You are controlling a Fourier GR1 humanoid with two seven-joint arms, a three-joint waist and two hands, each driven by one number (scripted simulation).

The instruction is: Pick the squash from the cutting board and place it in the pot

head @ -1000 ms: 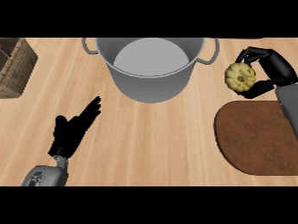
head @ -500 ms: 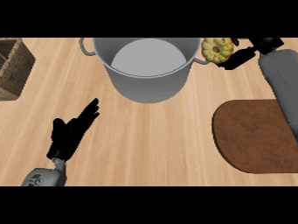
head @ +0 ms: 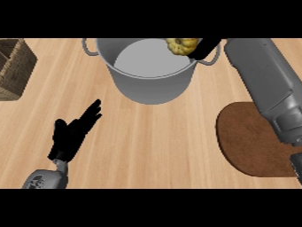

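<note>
Squash (head: 183,44), yellow and lumpy, hangs at the far right of the pot's mouth, close to the top of the head view. It is off the cutting board (head: 245,133) and well apart from it. The right robot hand (head: 207,46) is clamped on the squash from the right side, its black fingers showing just beside the yellow skin and partly hidden behind it. Whether the squash touches the rim cannot be told from this angle.

The pot (head: 150,86) is grey and tall and stands upright on the bench (head: 153,146), towards the far middle. Its inside shows pale grey, with nothing to be seen in it below the squash. One handle (head: 87,44) juts out at its left and another (head: 209,60) at its right, just under the right robot hand.

The right forearm (head: 268,88), grey, runs from the lower right edge up towards the pot and crosses over the right part of the cutting board. The board is brown with a rounded outline, lies flat at the near right of the bench, and has nothing lying on the part that shows.

The left robot hand (head: 75,133) rests at the lower left, fingers apart and straight, pointing up and to the right, holding nothing. It is well apart from the pot.

A wicker basket (head: 6,66) stands at the far left edge of the bench, cut off by the view's side.
</note>
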